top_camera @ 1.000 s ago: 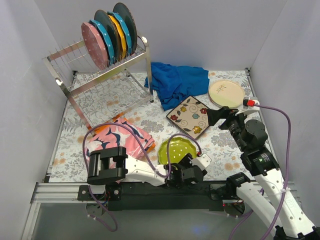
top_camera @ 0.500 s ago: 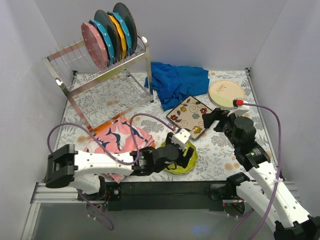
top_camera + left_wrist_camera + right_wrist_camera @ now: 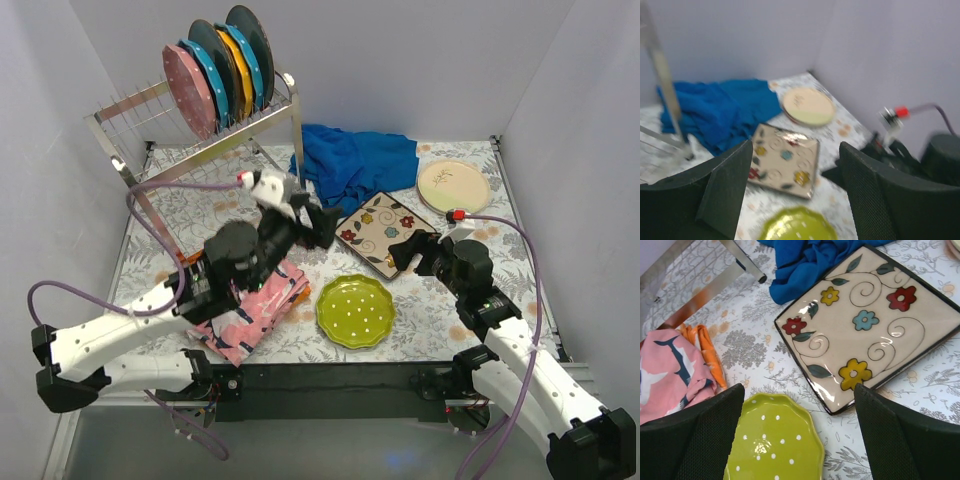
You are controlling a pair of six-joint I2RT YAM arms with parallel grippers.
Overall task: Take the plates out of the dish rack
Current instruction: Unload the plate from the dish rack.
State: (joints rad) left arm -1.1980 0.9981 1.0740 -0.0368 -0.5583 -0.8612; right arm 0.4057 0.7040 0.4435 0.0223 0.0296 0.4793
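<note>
Plates (image 3: 215,62) stand on edge in a row at the top of the dish rack (image 3: 200,160), far left on the bench (image 3: 432,302). Three more lie flat: a yellow-green plate (image 3: 355,310) near the front, a square floral plate (image 3: 378,232) behind it and a round cream plate (image 3: 452,187) far right. The left fingers (image 3: 326,226) hang apart high above the bench, well short of a blue cloth (image 3: 350,160). The right fingers (image 3: 404,254), also apart, hover well above the bench, by the right edge of the square floral plate.

The left wrist view is blurred; its spread, empty fingers frame the square floral plate.

In the right wrist view, wide-spread fingers frame the square floral plate and the yellow-green plate, with a pink cloth (image 3: 665,375) at left.
</note>
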